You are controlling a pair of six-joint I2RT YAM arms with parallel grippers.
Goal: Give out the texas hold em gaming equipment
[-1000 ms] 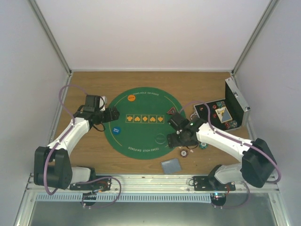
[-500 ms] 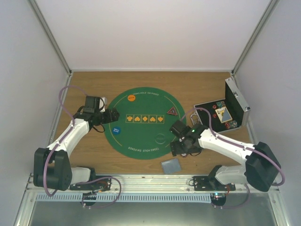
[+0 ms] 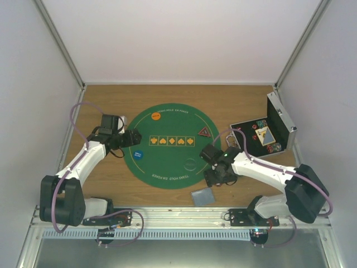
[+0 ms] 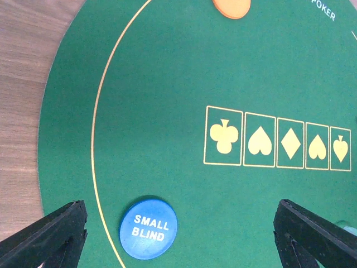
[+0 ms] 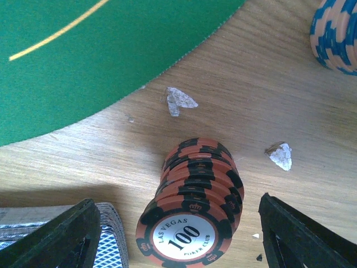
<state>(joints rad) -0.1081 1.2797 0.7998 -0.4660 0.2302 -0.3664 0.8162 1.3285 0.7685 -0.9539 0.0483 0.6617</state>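
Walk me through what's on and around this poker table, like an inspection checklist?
Surface: wooden table, round green felt mat centred.
Job's things: orange disc, blue disc, triangular marker on mat; card deck, red chip stack, blue-orange chip stack on bare wood.
Clutter: two pale scraps on wood; open metal case at right.
Grippers: left gripper open, empty, above mat; right gripper open, straddling red chip stack, not touching.
Cables: purple cables loop at left and right.
Surroundings: white walls; metal frame rails.

Red-black poker chip stack [image 5: 192, 218] upright on wooden table [image 5: 268, 84], blue-backed card deck [image 5: 109, 237] just beside, blue-orange chip stack [image 5: 336, 33] near; blue round disc [image 4: 148, 228] flat on green felt mat [image 4: 167, 84].
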